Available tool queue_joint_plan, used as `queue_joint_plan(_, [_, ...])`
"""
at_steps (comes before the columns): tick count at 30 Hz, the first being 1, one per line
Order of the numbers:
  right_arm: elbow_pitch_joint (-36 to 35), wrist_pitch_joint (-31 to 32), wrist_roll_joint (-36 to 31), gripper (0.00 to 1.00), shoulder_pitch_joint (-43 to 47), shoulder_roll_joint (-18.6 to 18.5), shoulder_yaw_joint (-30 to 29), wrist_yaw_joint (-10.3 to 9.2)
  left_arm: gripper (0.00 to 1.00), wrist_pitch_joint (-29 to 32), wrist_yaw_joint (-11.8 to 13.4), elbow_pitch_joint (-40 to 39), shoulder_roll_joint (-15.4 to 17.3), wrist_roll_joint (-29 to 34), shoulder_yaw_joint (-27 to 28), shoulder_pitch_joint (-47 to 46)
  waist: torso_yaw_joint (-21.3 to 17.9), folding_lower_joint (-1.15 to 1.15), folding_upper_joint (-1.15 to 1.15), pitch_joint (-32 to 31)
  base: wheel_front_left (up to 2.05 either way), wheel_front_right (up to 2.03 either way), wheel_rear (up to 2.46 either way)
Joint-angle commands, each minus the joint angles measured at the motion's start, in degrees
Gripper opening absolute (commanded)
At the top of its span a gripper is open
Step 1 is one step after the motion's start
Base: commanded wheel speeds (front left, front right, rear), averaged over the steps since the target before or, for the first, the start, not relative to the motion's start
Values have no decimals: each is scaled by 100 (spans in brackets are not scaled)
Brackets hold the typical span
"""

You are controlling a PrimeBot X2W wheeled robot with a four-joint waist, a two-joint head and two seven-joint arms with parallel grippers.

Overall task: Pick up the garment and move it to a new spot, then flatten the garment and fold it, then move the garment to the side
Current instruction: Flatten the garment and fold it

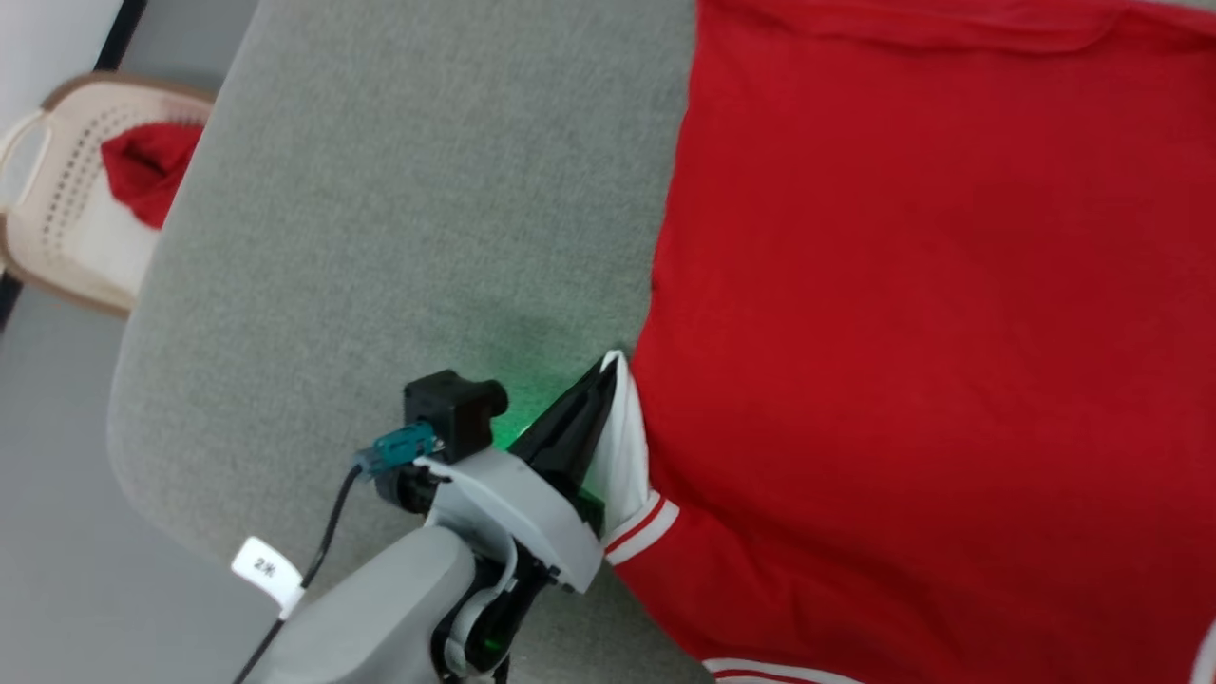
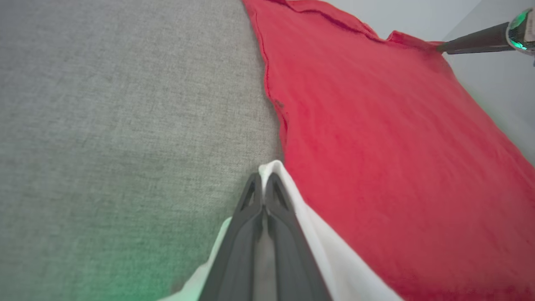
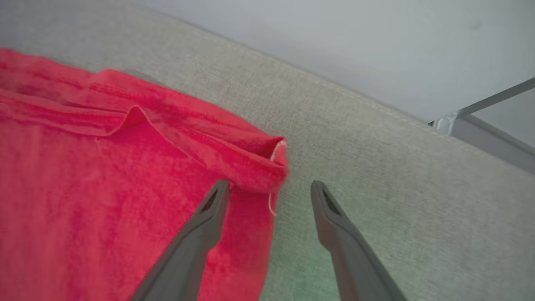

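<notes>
The garment lies spread, plain red side up, over the right part of the grey cushioned surface. My left gripper is shut on the white sleeve of the garment at its left edge, fingers pinching the fold. In the left wrist view the left gripper shows closed with white cloth around its tips. My right gripper is open just above the garment's far corner, one finger over red cloth, the other over bare cushion. The right gripper's fingers also appear at the far corner.
A beige perforated basket with a small red cloth in it stands on the floor to the left of the cushion. Bare grey cushion lies left of the garment. A grey metal frame shows beyond the cushion's edge.
</notes>
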Motion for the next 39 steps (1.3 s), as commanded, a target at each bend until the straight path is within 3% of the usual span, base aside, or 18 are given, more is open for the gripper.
queue_joint_plan(1, [97,44,-70,100,-72,33,30,-8,0,-10,-48,35,-59,59,9,-75,311,0,0,357,0,0,0])
queue_joint_plan(8, [833,446,-297,100,-207,223,224,-1,0,-2,-312,394,-407,145,24,-187,511,0,0,580,0,0,0])
queue_joint_plan(9, [899,481,-318,85,-194,251,280,-1,0,-4,-334,440,-438,149,42,-183,523,0,0,587,0,0,0])
queue_joint_plan(10, [968,522,-310,0,-172,278,321,0,0,-5,-366,492,-466,161,60,-176,532,0,0,589,0,0,0])
queue_joint_plan(18, [1124,536,-227,0,-360,278,396,13,0,2,-495,779,-514,257,275,-60,436,0,0,393,0,0,0])
queue_joint_plan(28, [870,161,227,0,-493,406,521,8,0,-15,-497,922,-282,290,490,173,-64,0,0,-200,0,0,0])
queue_joint_plan(34, [292,-167,945,0,37,315,705,6,0,-3,-435,934,-63,200,589,397,-424,0,0,-628,0,0,0])
queue_joint_plan(39, [-392,-449,1478,0,894,31,842,6,0,26,-346,860,119,116,637,614,-681,0,0,-986,0,0,0])
